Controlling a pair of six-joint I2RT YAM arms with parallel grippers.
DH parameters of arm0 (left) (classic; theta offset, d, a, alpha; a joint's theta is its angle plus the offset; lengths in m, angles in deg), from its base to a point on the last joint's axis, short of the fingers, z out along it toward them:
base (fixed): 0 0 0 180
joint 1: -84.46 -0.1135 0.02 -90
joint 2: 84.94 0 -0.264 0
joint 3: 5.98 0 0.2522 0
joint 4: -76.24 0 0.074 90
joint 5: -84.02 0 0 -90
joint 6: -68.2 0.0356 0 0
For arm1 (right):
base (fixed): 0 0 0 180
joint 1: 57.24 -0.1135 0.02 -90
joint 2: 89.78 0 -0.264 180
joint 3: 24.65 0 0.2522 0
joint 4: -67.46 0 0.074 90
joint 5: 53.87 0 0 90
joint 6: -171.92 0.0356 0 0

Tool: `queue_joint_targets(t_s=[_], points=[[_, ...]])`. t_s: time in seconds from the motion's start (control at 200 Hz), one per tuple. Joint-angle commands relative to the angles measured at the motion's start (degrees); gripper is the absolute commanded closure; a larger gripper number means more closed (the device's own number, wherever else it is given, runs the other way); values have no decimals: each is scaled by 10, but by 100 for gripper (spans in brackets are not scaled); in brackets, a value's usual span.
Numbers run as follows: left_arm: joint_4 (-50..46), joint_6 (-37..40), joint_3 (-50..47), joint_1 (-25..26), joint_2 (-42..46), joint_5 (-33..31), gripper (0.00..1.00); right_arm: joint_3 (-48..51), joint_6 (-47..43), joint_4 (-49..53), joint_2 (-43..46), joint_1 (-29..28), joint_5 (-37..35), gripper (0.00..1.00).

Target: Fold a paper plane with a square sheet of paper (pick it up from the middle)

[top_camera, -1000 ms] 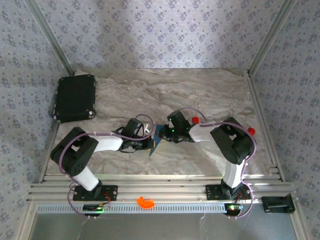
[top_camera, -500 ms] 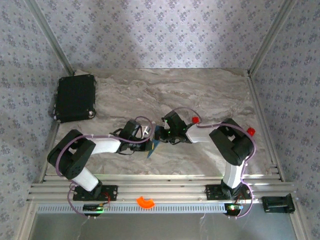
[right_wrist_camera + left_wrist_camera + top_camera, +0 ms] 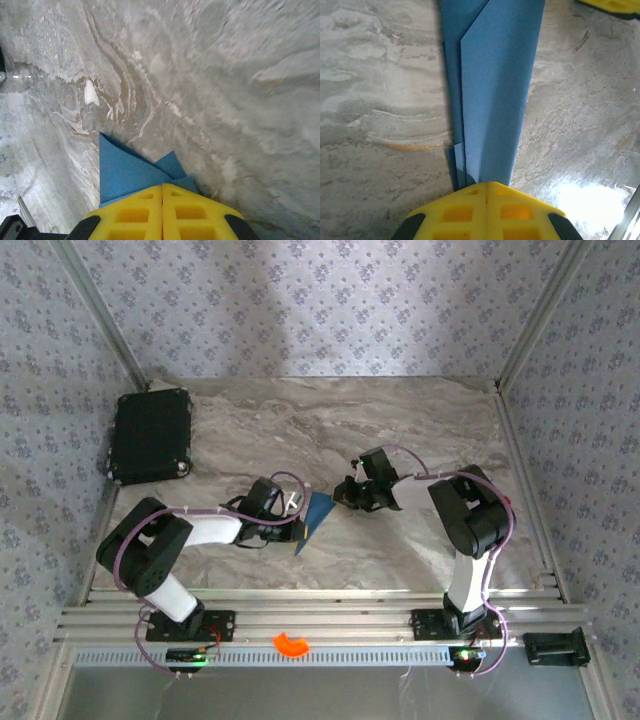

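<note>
1. Upper left of the top view: black case (image 3: 150, 435) sits on the table (image 3: 420, 420), well apart from the work. Not in play.
2. Left of centre: left gripper (image 3: 296, 527) is clamped on the blue paper (image 3: 316, 514). In the left wrist view the yellow fingers (image 3: 455, 210) meet with no gap. The folded strip comes out from between them and runs up the frame, with layered edges showing on its left side.
3. Centre: the paper is a narrow folded wedge low over the marble, between the 2 grippers. Its pointed end aims at the bottom of the frame and its wider end faces the right gripper (image 3: 347, 498). Can't tell if it rests on the table or hangs just above it.
4. Just right of centre: the right gripper's jaws are closed. In the right wrist view, 2 paper corners sit right at the fingertips. Can't tell if it pinches them or is only over them.
5. Handling, my read: very light, thin and floppy. It only stiffens where layers stack, and the creases should hold but spring back a little.
6. Where to grip: on the multi-layer spine near the middle of its length, as the left gripper does. Single-layer corners will likely bend or tear.
7. Risk: 2 arms pulling apart could rip it or slide the layers out of register. Keep moves slow and slack.
</note>
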Motion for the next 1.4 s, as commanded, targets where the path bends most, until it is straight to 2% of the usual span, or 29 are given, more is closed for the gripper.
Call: queue_joint_targets(t_s=[0.0, 0.275, 0.445, 0.665, 0.935, 1.209, 1.399], points=[[-112, 14, -29, 0, -37, -34, 100, -18, -27, 35, -6, 21, -32, 92], [-119, 17, -28, 1, -27, -37, 100, -21, -36, 52, 48, 33, -35, 91], [-126, 18, -25, 1, -17, -39, 100, -17, -31, 50, 85, 0, -42, 89], [-134, 17, -18, 1, -4, -40, 100, -13, -1, 14, 49, -64, -37, 89], [-160, 12, 11, 1, 33, -28, 100, 1, -4, 47, 2, -52, -52, 99], [-180, -8, 74, 5, 83, 0, 96, 11, -8, 72, 6, -58, -68, 99], [-138, -21, 119, 9, 44, 46, 96, 9, -12, 83, 4, -59, -71, 99]])
